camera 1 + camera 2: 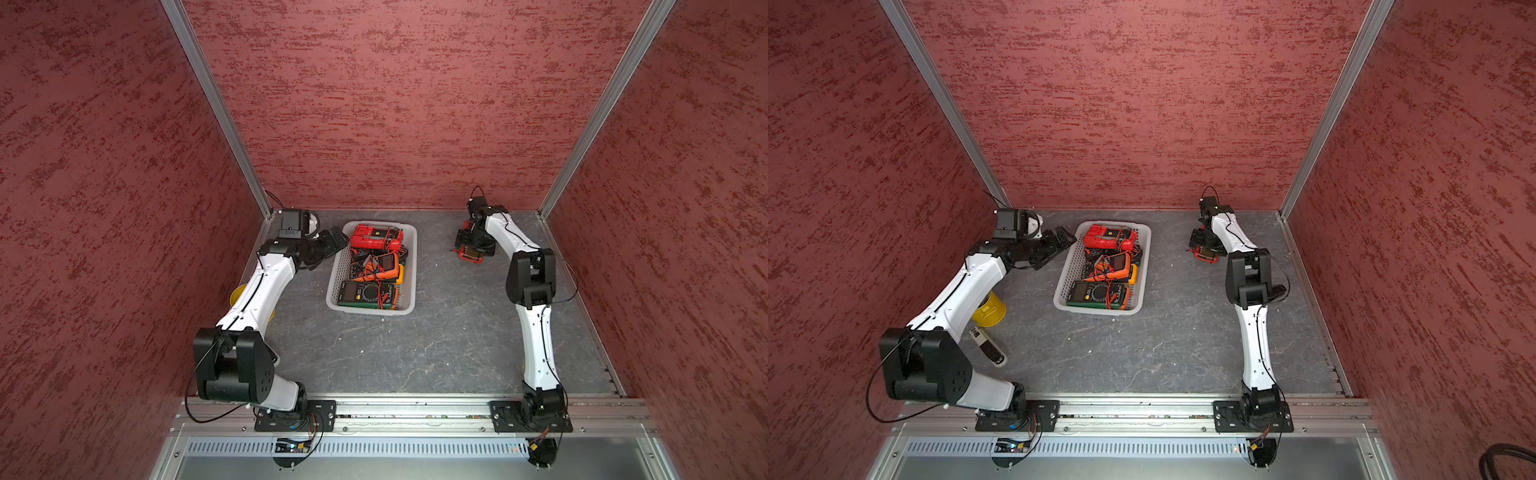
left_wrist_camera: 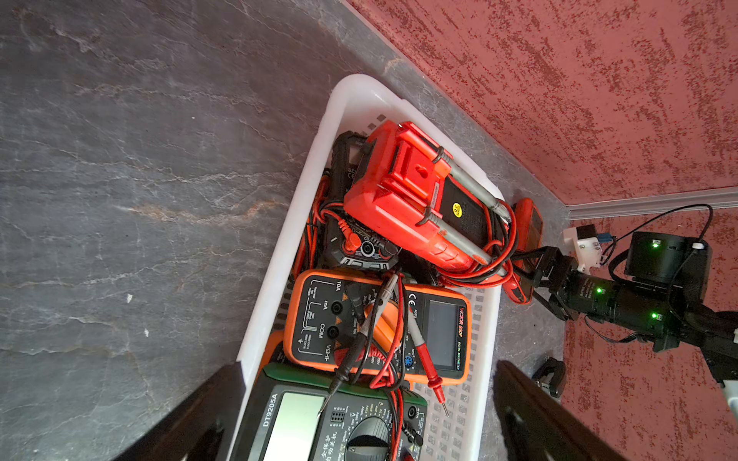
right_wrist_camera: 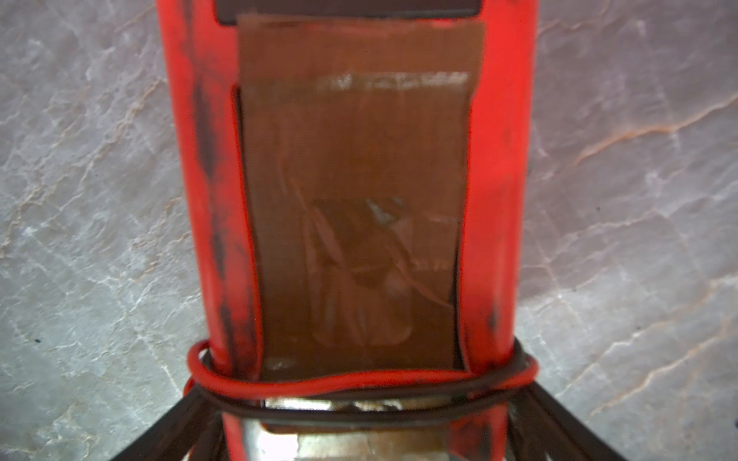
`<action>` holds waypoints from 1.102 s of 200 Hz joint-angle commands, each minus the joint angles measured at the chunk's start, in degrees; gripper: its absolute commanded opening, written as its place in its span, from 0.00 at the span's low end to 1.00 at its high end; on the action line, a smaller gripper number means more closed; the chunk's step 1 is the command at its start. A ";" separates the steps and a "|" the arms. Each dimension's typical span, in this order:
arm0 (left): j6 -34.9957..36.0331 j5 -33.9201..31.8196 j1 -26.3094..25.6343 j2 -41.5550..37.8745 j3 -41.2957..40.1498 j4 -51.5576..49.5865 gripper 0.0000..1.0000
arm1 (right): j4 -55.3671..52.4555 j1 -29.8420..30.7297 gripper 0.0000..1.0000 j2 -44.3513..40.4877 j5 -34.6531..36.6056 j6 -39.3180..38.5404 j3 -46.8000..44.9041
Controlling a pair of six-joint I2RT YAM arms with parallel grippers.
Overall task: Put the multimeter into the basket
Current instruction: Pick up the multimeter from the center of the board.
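While your left claw (image 2: 369, 367) hangs spread by the basket (image 1: 374, 311), your right claw (image 3: 365, 403) straddles the red multimeter (image 3: 355, 179); you cannot tell if it pinches.

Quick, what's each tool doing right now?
Left tool: open, empty.
Right tool: astride the red multimeter on the table; grip cannot be told.

Glossy white plastic basket (image 2: 347, 92) on matt, veined tabletop (image 2: 120, 199).
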 commanded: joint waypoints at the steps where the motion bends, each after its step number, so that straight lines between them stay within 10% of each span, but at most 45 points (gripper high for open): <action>1: 0.68 -0.79 0.22 -1.42 0.13 0.09 1.00 | -0.33 -0.48 0.96 2.85 -0.67 -2.26 0.03; 73: 0.60 -1.32 0.52 -2.89 -0.82 -0.19 1.00 | 0.85 -0.97 0.98 5.65 -4.42 -1.80 2.70; 92: 0.56 -1.40 0.59 -3.05 -0.93 -0.24 1.00 | 0.98 -1.10 0.86 5.83 -4.89 -2.07 2.76; 118: 0.62 -1.53 0.83 -3.21 -0.91 -0.34 1.00 | 0.80 -0.96 0.43 4.47 -3.97 -3.18 2.42; 220: -0.77 -0.64 1.20 -3.03 -1.84 1.06 1.00 | 15.28 2.79 0.13 -20.73 -8.61 -16.53 -15.40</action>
